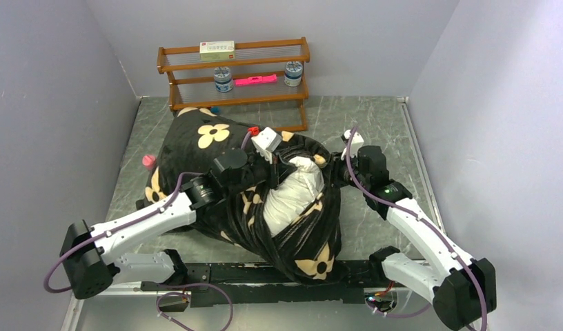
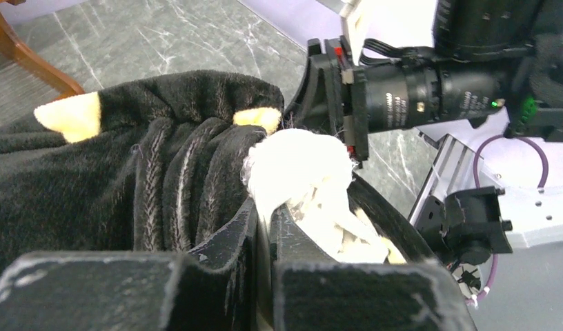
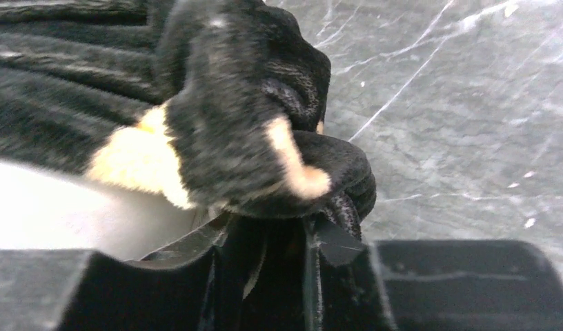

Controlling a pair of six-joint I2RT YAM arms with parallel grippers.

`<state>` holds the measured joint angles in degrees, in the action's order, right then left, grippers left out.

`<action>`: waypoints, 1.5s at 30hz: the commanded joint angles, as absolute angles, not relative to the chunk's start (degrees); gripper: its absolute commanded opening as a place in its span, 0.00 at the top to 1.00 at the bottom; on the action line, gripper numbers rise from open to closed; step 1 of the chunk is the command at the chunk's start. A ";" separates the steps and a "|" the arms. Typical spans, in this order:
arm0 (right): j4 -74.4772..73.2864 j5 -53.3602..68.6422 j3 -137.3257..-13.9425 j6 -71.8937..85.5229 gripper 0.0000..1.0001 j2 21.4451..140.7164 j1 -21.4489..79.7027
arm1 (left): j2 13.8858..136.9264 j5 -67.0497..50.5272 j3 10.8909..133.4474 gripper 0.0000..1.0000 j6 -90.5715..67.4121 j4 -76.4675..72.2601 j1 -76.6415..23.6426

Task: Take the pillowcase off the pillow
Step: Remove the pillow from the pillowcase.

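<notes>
On the grey marbled surface (image 1: 375, 124), the plump white pillow (image 1: 292, 193) is only partly inside the black plush flower-printed pillowcase (image 1: 196, 148); our left claw (image 2: 265, 217) clamps pillow, right claw (image 3: 261, 234) straddles hem, grip unclear

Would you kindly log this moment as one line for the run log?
step: putting on pillowcase | left jaws: shut on pillow | right jaws: slightly apart around pillowcase fold | pillow: partly exposed
</notes>
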<state>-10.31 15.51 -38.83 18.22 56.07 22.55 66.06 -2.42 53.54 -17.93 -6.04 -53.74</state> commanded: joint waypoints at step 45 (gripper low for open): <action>-32.28 20.54 -49.76 23.11 0.56 48.48 27.15 | 95.06 14.22 87.37 0.95 -9.68 -4.01 -48.25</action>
